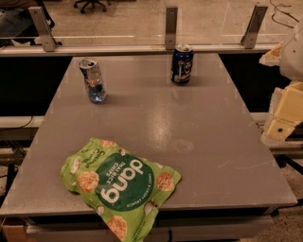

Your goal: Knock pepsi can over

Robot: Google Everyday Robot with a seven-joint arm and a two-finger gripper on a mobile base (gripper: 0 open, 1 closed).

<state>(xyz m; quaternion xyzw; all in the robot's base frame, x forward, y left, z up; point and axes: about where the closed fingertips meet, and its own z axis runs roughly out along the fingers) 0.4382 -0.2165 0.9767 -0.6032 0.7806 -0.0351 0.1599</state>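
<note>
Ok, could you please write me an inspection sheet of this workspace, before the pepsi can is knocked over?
Surface: grey table, flat, with a faint ring mark near its middle.
Job's things: pepsi can upright near the far edge, right of centre, untouched.
Clutter: slim silver can upright at far left; green chip bag lying at near left, overhanging the front edge.
Grippers: gripper at the right edge of the view, beyond the table's right side, apart from the pepsi can.
Cables: dark cable on the floor at far right.
Surroundings: rail with metal brackets behind the table; chair base beyond it.
</note>
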